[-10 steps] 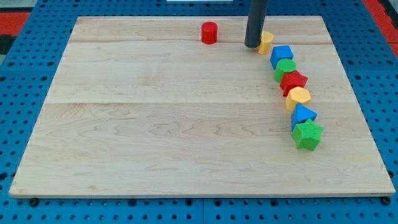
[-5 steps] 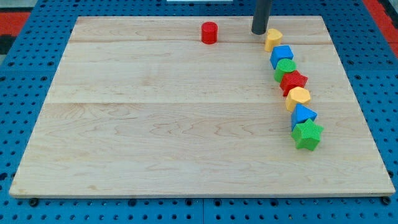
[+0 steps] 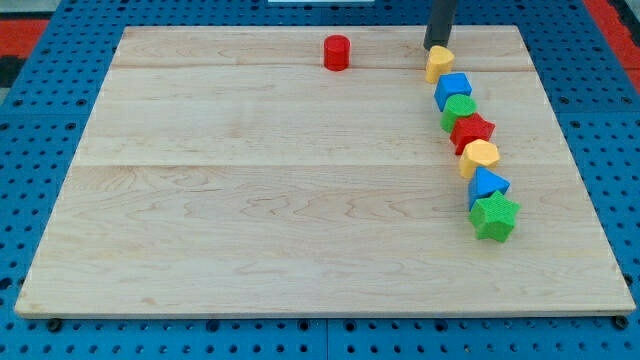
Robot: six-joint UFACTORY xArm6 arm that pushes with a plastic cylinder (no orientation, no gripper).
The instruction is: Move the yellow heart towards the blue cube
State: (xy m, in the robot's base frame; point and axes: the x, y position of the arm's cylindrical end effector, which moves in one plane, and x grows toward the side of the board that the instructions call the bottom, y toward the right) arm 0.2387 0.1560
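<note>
**Inspector:** Tip position?

**Operator:** My tip (image 3: 437,47), a bare rod with nothing to clamp, has moved from the yellow heart's (image 3: 438,63) left flank to its far side, touching it, near the board's (image 3: 250,200) top edge.

**Inspector:** Task objects?

**Operator:** The heart sits just beside the blue cube (image 3: 453,89), toward the top right corner. A push toward the bottom edge should close them.

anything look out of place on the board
Only the red cylinder: it sits alone near the view's top, apart from the curved chain of seven blocks at the view's right. My tip rests just above the yellow heart.
</note>
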